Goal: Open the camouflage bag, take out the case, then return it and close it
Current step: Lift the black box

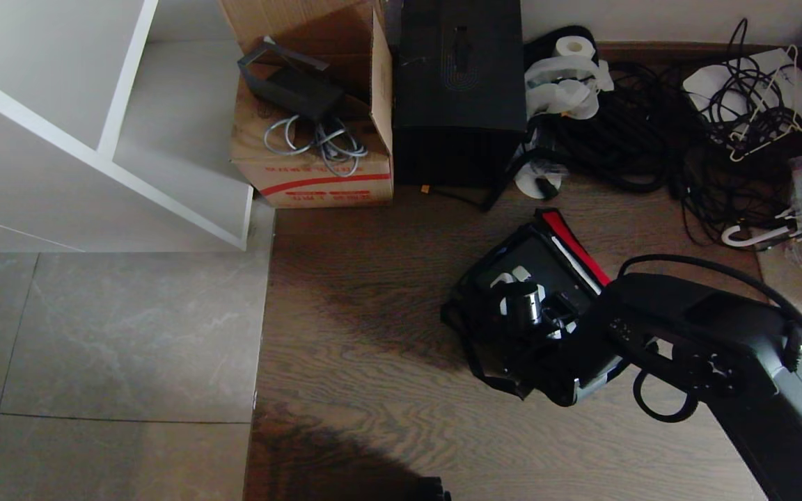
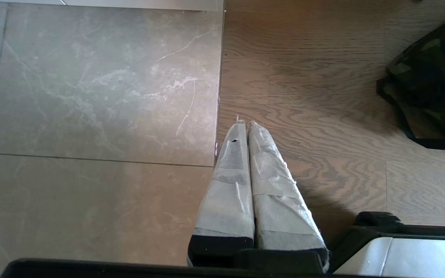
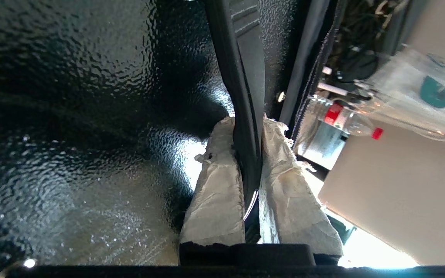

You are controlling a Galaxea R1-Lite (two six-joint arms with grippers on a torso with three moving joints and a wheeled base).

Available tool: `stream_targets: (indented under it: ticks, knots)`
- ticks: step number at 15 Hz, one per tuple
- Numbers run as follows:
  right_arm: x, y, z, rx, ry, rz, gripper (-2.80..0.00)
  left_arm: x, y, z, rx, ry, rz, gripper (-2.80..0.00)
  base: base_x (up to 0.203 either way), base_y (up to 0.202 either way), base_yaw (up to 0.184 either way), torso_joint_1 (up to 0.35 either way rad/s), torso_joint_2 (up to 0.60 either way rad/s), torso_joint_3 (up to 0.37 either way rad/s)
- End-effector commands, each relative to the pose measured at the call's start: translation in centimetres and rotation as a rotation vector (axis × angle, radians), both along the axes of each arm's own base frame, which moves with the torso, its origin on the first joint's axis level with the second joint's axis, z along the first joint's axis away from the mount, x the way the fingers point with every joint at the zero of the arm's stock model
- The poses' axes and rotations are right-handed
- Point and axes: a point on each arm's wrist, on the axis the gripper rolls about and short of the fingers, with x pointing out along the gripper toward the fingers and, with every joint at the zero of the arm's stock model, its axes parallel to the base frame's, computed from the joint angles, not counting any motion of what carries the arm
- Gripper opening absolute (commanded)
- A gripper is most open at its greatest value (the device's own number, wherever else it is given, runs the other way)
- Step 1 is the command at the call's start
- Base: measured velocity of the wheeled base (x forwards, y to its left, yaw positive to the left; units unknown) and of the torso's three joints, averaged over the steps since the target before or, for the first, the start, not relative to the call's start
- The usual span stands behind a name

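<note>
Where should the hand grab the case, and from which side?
By the top handle, coming from above. It is a narrow black bar standing off the case's broad pebbled lid, thin enough for the pads to straddle; the box itself looks too wide. The right hand is shut on that handle, one pad each side.

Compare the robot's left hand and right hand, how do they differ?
The left hand is shut on nothing; the right hand is shut on the case by its black handle. The left hand hangs over floor, apart from the camouflage bag; the right hand is tight against the case. Both have white-wrapped fingers.
</note>
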Motion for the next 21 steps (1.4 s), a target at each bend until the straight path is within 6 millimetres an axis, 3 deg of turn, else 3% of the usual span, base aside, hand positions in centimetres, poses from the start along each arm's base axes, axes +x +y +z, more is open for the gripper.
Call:
stream_targets:
  ticks: [1,7,9,10,19,21]
  knots:
    - [1.1,-2.2,2.3,0.034,-0.007,-0.033,-2.8,0.0,0.0,0.0,0.0,-0.001,0.0,-2.8,0.0,0.0,0.0,0.0,0.0,0.0]
    - [4.0,-7.2,4.5,0.129,0.031,-0.066,-2.8,0.0,0.0,0.0,0.0,-0.001,0.0,-2.8,0.0,0.0,0.0,0.0,0.0,0.0]
    - [4.4,-8.1,4.3,0.134,0.048,-0.065,-2.8,0.0,0.0,0.0,0.0,0.001,0.0,-2.8,0.0,0.0,0.0,0.0,0.0,0.0]
    - [4.4,-8.2,4.1,0.131,0.057,-0.063,0.0,0.0,0.0,0.0,0.0,0.001,0.0,-2.8,0.0,0.0,0.0,0.0,0.0,0.0]
    - [5.0,-8.4,3.0,0.128,0.067,-0.075,0.0,0.0,0.0,0.0,0.0,0.001,0.0,-2.8,0.0,0.0,0.0,0.0,0.0,0.0]
    - [5.5,-8.5,3.6,0.142,0.027,-0.081,0.0,0.0,0.0,0.0,0.0,0.001,0.0,-2.8,0.0,0.0,0.0,0.0,0.0,0.0]
